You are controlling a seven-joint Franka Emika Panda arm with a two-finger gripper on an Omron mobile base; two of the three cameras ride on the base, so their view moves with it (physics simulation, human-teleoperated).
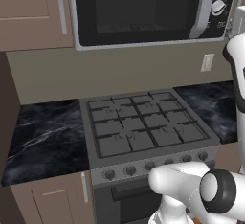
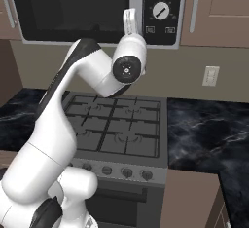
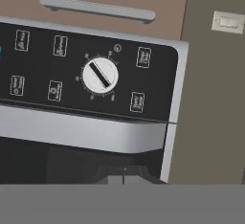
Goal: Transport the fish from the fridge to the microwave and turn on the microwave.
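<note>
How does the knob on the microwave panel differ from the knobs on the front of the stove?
The microwave knob is white with a dark bar across it; the stove knobs are plain grey. The microwave knob stands alone among buttons on the dark panel of the microwave; the stove knobs form a row along the front of the stove. All are round.

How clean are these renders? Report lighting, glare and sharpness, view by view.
Left base view: even flat light, no glare on the microwave glass, soft resolution. Right base view: the arm throws no visible shadow on the stove. Hand view: rolled sideways, knob crisp, button labels too blurred to read.
</note>
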